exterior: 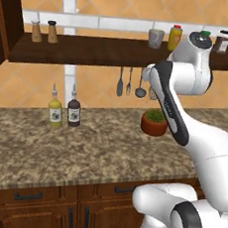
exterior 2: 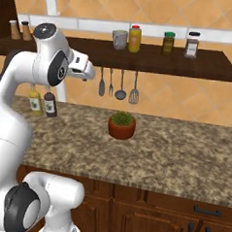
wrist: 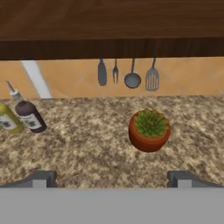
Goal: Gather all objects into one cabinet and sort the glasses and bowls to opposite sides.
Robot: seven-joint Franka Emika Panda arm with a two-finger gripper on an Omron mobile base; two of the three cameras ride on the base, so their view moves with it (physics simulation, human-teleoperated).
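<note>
Hand view: wide-spread gripper [wrist: 112, 178] above speckled granite counter [wrist: 87, 148], round terracotta plant pot [wrist: 149, 130] ahead.

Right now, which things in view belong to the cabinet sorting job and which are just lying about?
Job: grey cup on the shelf, perhaps one of the glasses; cabinet edge; open gripper.
Lying about: sauce bottles, plant pot, hanging utensils, spice jars.
</note>
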